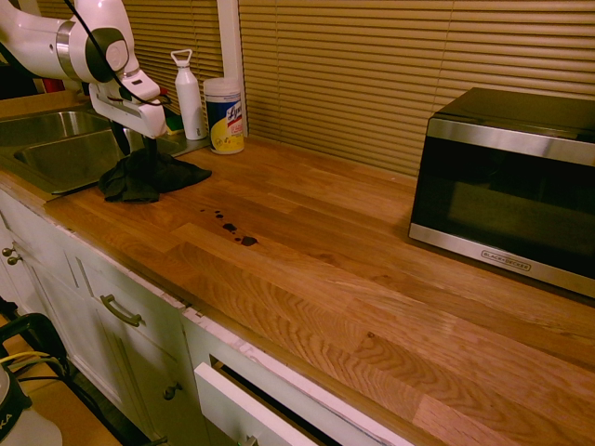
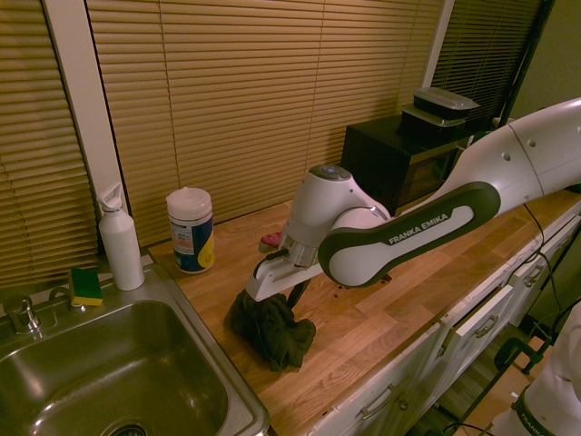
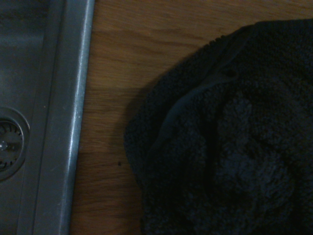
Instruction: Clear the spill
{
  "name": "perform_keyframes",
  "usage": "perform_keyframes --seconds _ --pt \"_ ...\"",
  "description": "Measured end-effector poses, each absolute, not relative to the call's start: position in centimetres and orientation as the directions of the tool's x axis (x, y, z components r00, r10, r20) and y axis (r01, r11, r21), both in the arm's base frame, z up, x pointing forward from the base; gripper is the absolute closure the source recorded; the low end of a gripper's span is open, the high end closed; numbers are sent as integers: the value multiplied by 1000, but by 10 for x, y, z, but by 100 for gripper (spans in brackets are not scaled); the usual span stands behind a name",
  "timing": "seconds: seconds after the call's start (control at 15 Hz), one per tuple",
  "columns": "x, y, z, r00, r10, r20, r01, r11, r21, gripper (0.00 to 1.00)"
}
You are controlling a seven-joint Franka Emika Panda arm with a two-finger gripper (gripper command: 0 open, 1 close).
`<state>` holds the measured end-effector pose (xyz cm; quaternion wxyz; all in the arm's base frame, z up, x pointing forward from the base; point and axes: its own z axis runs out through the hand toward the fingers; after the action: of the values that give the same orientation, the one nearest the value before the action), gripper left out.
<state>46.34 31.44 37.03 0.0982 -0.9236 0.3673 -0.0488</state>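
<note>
I see white cabinet drawers (image 1: 130, 307) nearest, under the front edge of the wooden counter (image 1: 372, 297). The spill (image 1: 232, 228) sits on the counter as a short trail of small dark drops, well apart from the microwave (image 1: 507, 186) on its far side, and near the dark cloth (image 1: 149, 177). The cloth lies rumpled on the wood just beside the sink (image 2: 118, 381) rim. My gripper (image 1: 135, 149) points down over the cloth, jaws wide apart, fingertips at the cloth's top; I can't tell if they touch it. Nothing is held. The spill is untouched. Behind, by the blinds (image 1: 372, 65): a wipes canister (image 1: 224, 114), a white bottle (image 1: 189, 93), and a yellow-green sponge (image 2: 86, 286) at the sink's back edge.
</note>
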Motion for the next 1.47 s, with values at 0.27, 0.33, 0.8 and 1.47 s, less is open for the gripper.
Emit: perform_keyframes --seconds 0.27,0.33,0.8,1.47 --pt "471 326 352 722 -691 24 -677 -713 -184 100" --pt "472 327 348 722 -691 23 -678 -714 -176 100" --pt "476 324 344 721 -692 27 -683 -718 -136 100" --pt "497 303 343 703 -710 28 -706 -702 -94 100"
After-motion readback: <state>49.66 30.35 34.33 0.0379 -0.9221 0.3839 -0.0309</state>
